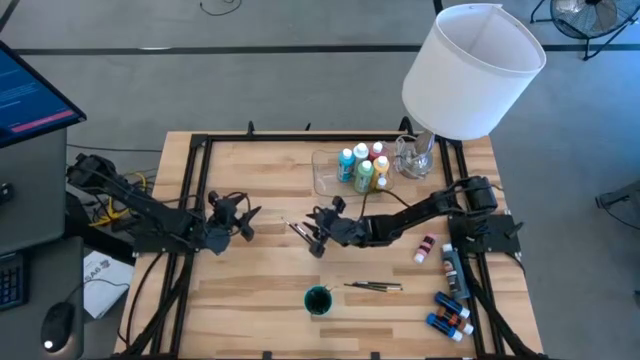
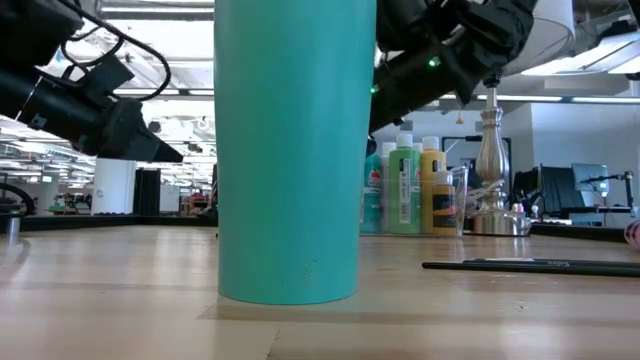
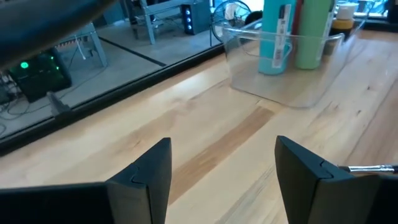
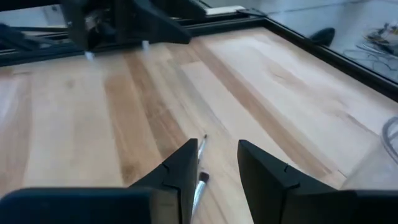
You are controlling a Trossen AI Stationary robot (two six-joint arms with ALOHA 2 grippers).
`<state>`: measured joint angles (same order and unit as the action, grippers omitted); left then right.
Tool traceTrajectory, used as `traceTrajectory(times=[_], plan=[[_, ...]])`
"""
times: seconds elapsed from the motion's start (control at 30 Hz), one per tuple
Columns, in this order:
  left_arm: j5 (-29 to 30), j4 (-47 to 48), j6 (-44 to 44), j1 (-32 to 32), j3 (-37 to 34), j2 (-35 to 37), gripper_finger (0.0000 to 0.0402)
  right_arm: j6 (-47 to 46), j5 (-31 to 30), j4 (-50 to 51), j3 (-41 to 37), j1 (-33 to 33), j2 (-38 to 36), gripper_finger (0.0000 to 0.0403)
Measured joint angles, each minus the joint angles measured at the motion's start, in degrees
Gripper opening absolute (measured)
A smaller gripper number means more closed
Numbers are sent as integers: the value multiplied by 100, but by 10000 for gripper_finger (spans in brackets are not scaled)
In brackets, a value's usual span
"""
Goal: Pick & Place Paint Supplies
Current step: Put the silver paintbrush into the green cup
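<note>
Now, over at nine o'clock on the wooden table (image 1: 250,300), the left gripper (image 1: 243,222) waits above bare wood with its jaws open and nothing between them. Near the middle of the table lies a thin brush (image 1: 299,231). The right gripper (image 1: 317,226) is right over that brush, with its jaws partly open. In the right wrist view the brush (image 4: 200,163) lies next to one finger (image 4: 181,168), but you cannot tell if the finger touches it.

At six o'clock stands a teal cup (image 1: 318,299). Just beside it, toward three o'clock, lie more brushes (image 1: 375,287).

At twelve o'clock sits a clear tray (image 1: 330,178) with paint bottles (image 1: 362,168) standing inside. A big white lampshade (image 1: 470,70) hangs over the corner at one o'clock.

Down at four o'clock, a small pink bottle (image 1: 425,248) and some blue bottles (image 1: 450,313) lie flat on the table.
</note>
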<state>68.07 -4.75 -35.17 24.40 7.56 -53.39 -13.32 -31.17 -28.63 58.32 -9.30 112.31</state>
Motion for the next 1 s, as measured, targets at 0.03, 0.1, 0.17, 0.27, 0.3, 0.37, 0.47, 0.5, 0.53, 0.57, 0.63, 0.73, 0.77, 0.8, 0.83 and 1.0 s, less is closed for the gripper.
traceTrajectory(times=[0.03, 0.1, 0.17, 0.27, 0.3, 0.37, 0.47, 0.5, 0.53, 0.57, 0.63, 0.73, 0.77, 0.8, 0.83, 1.0], plan=[[-2, -9, -75, 0, -33, -1, 186, -57, -31, 36, 22, 0, 0, 108], [-2, -73, -142, 0, -113, 0, 186, -192, -42, 27, 31, -14, 0, 108], [-2, -101, -247, 0, -178, 0, 186, -231, -47, 12, 33, -48, 0, 108], [-2, -133, -285, 0, -250, 0, 186, -238, -135, -46, 33, -131, 47, 108], [0, -142, -285, 0, -264, 0, 186, -237, -213, -30, 33, -154, 48, 108], [0, -141, -283, 0, -280, -2, 186, -233, -386, -70, 34, -183, 76, 108], [0, -165, -280, 0, -280, 0, 186, -223, -516, -338, -7, -187, 305, 108], [0, -169, -279, 0, -280, 0, 186, -244, -522, -553, -19, -173, 383, 108], [0, -177, -278, 0, -280, 0, 186, -327, -510, -900, 9, -173, 486, 108], [0, -178, -277, 0, -280, 0, 186, -433, -510, -1229, 30, -173, 612, 108], [-12, -186, -281, 0, -280, 0, 186, -515, -503, -1539, 17, -173, 831, 108], [-15, -194, -279, 0, -280, 0, 186, -519, -494, -1666, 45, -179, 1054, 108], [-15, -197, -281, 0, -280, 0, 186, -516, -493, -1687, 47, -179, 1049, 108], [-15, -204, -279, 0, -280, 0, 186, -488, -493, -1702, 55, -179, 1035, 108], [-15, -214, -274, 0, -280, 0, 186, -455, -497, -1706, 55, -179, 1030, 108], [-15, -223, -263, 0, -280, 0, 186, -432, -495, -1558, 55, -182, 1075, 108]])
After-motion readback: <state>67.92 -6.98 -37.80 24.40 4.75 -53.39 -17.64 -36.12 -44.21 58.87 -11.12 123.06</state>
